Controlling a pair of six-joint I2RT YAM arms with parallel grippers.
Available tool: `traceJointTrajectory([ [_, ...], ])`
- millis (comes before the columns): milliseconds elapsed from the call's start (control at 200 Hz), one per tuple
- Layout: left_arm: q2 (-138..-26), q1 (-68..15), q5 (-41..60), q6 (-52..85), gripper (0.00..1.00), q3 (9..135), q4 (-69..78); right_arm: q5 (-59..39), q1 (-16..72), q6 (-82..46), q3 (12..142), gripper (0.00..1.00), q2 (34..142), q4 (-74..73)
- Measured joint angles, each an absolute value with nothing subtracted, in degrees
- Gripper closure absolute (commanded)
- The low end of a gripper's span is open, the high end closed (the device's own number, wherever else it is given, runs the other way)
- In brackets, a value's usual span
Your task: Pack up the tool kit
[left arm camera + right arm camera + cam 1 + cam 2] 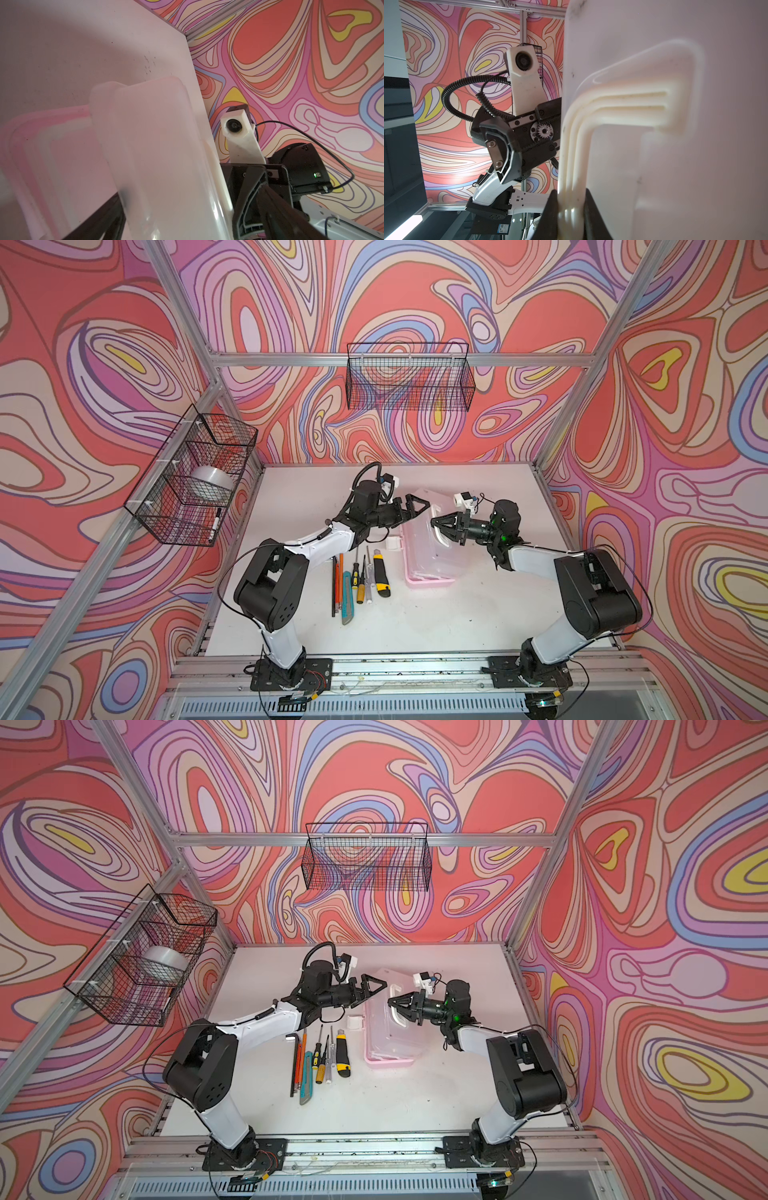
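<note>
tools (381, 574) left of case (428, 583), basket (409, 394) behind

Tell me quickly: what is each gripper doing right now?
Left gripper: open, gripping nothing, at the translucent lid.
Right gripper: closed on the lid's white handle.

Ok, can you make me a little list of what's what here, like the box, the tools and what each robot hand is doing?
Case: pink base on the table, see-through lid tilted up
Right gripper: shut on the lid's white handle
Left gripper: open, at the lid's edge, holding nothing
Tools: in a row on the table beside the case, outside it
Knives: yellow-black knife, teal knife
Other tools: screwdrivers, hex keys
</note>
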State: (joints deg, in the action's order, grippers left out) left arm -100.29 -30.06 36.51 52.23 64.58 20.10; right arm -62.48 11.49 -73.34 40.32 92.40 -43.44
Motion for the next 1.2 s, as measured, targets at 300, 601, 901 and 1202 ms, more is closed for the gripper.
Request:
traceJointTrajectory([
  [300, -101.34, -30.35, 36.62, 52.36, 0.05, 65.84, 19.42, -60.99, 11.44, -61.45, 44.93, 0.42, 87.9, -26.85],
  [601, -101.47, -30.87, 37.06, 52.31, 0.05, 67.79, 19.11, -53.45, 11.38, -47.24, 52.71, 0.4, 83.83, -3.33],
  [901, -101.47, -31.16, 37.15, 52.14, 0.05, 68.45, 19.0, -41.6, 11.07, -38.26, 57.28, 0.29, 77.3, 14.46],
  [1202, -102.83, -33.12, 37.26, 51.9, 0.05, 74.24, 16.84, -22.22, 10.76, -31.53, 59.22, 0.02, 67.0, 25.89],
])
